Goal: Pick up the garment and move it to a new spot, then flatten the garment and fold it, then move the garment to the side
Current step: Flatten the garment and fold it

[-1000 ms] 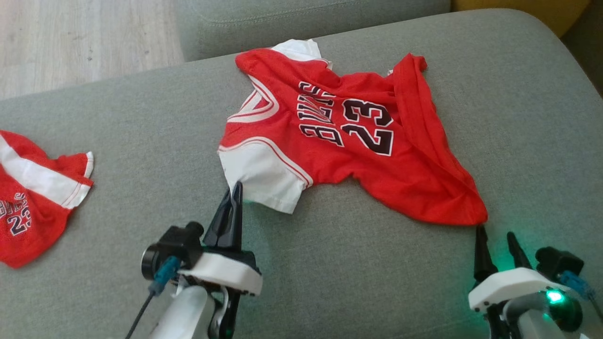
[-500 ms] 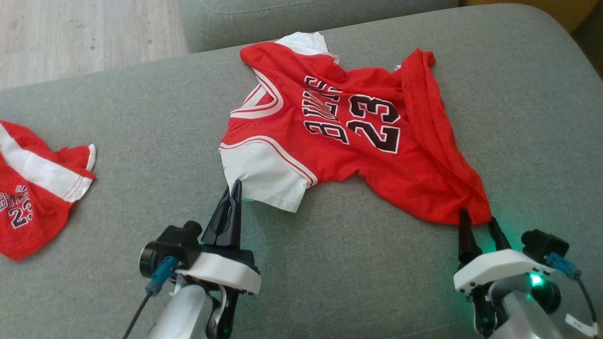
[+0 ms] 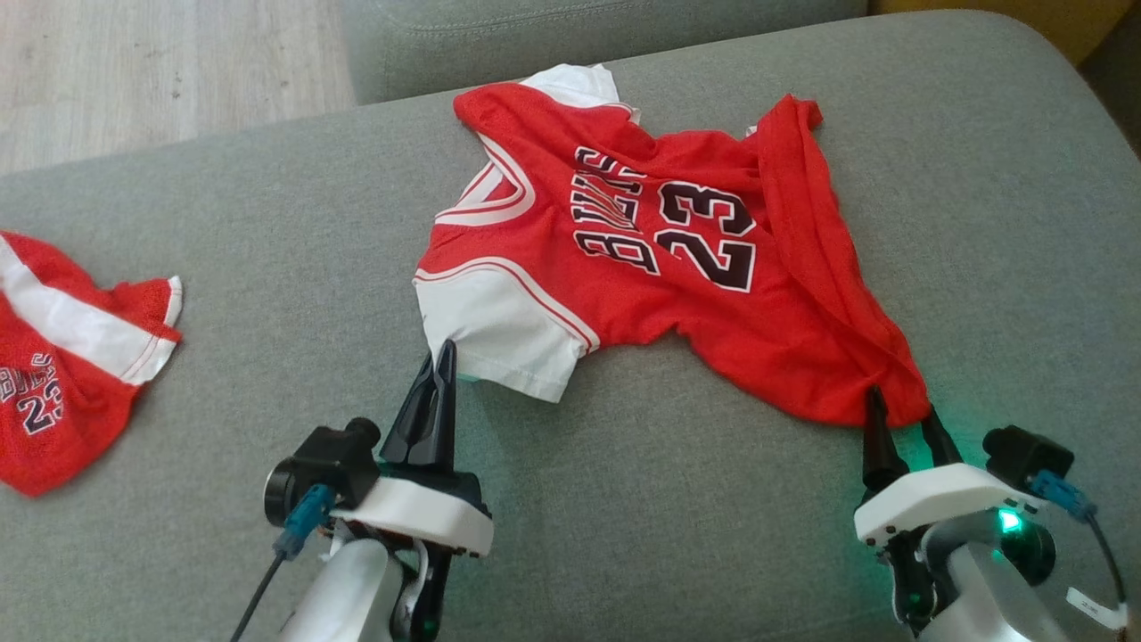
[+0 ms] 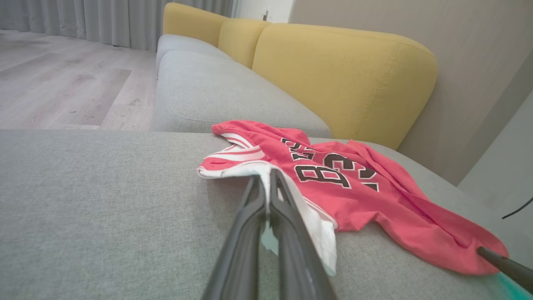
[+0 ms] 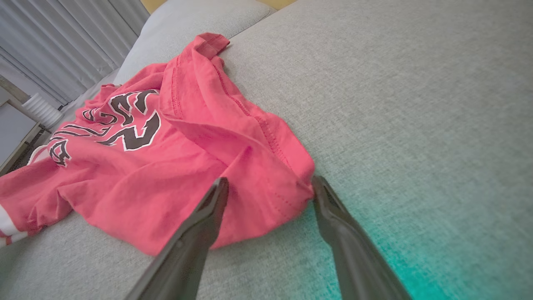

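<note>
A red-and-white basketball jersey printed "BULLS 23" lies face up and rumpled on the grey fabric sofa seat in front of you. Its collar points left, and a band of red cloth is folded over along its right side. Your left pincer is pressed together on the near edge of the white sleeve, with a sliver of white cloth caught between the dark fingers. Your right pincer stands apart at the jersey's near-right corner. One finger lies over the red cloth and the other sits just beside the hem's point, so the corner rests between them unclamped. A second red-and-white garment lies crumpled at the seat's left edge, well apart from the first. Beyond the seat are a yellow back cushion and a pale wood floor.
</note>
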`<state>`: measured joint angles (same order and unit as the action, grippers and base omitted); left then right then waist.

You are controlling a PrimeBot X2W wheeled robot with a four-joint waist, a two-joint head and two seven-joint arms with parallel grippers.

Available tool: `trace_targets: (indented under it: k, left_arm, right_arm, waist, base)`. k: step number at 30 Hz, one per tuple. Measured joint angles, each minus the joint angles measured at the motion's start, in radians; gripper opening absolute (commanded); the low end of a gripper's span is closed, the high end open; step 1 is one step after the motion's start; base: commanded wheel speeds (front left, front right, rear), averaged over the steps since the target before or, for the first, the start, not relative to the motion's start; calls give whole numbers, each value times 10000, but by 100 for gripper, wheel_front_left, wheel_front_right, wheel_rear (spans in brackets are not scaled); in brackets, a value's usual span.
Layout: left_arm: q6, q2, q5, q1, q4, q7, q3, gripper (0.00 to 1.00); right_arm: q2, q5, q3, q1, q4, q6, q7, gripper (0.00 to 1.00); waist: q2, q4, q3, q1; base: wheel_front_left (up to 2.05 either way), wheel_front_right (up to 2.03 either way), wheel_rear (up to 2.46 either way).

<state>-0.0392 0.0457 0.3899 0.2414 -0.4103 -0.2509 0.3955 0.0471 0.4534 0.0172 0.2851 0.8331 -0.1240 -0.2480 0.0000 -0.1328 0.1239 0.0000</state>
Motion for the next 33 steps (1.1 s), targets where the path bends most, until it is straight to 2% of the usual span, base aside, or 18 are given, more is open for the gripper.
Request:
trace_targets:
  k: [10, 23, 33]
  left_arm:
    - [50, -2, 61, -1, -6, 0, 33, 0]
    - [44, -2, 63, -7, -12, 0, 4, 0]
    - [44, -2, 63, -9, -15, 0, 52, 0]
  right_arm:
    - [0, -75, -295, -1, 69, 0, -2, 100]
    - [0, -955, -1166, -92, 564, 0, -25, 100]
    - [13, -920, -775, -1, 865, 0, -88, 100]
  waist:
    - [0, -13, -53, 0]
    - [0, -154, -131, 0]
    - [0, -105, -152, 0]
  base:
    - [0, 0, 0]
    - [0, 0, 0]
    - [0, 0, 0]
